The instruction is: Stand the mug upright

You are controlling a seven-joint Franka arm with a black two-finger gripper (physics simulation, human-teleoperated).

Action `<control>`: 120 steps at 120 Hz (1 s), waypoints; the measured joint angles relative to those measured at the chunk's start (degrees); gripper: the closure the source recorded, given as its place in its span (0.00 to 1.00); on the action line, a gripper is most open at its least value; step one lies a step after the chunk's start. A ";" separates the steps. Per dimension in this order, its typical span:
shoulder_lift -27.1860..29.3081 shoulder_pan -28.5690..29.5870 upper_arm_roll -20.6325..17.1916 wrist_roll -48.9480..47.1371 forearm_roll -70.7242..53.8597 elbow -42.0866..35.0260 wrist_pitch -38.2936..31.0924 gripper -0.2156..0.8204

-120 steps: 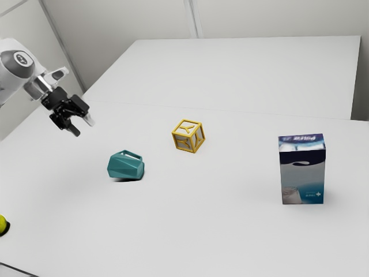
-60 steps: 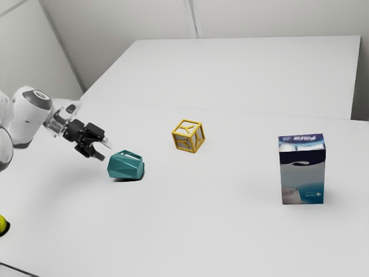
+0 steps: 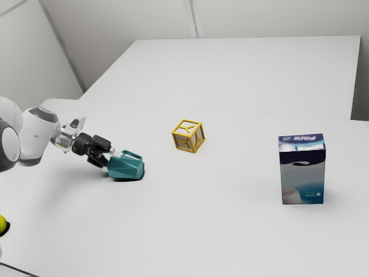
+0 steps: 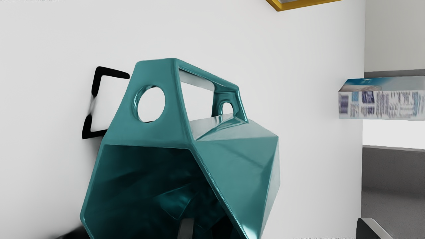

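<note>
1. Lining up a grip seems our step: the mug (image 3: 125, 166) lies on its side on the table (image 3: 219, 231), handle (image 4: 174, 99) uppermost, mouth (image 4: 149, 179) facing our gripper (image 3: 110, 159).
2. Our fingers (image 4: 186, 229) stand spread, pinching nothing, with the side wall (image 4: 237, 162) between.
3. Next we should close on that wall, then lift and tip the mouth upward.

Mug (image 4: 232, 166) looking like hard plastic, smooth and glossy, facets and rim catching highlights. Bench (image 3: 202, 231) showing smooth, matt surface. Box (image 3: 302, 179) resembling printed card, top shining. Cube's frame (image 3: 190, 137) looking smooth, faintly satiny. Gripper (image 3: 111, 160) appearing mostly matt.
</note>
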State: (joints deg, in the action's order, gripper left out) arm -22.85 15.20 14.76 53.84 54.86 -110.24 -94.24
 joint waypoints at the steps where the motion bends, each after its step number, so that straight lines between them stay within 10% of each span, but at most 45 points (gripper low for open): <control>1: -0.01 0.00 0.00 0.12 0.02 0.00 0.05 0.34; 18: 0.04 -0.03 0.00 1.88 0.29 0.01 0.69 0.68; 38: 0.16 -0.22 0.00 3.44 0.58 0.07 1.07 0.86; 120: 11.54 -4.15 -1.10 -0.97 -16.32 4.28 3.42 0.96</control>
State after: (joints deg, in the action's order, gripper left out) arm -11.32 11.06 13.66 52.87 38.54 -105.96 -90.82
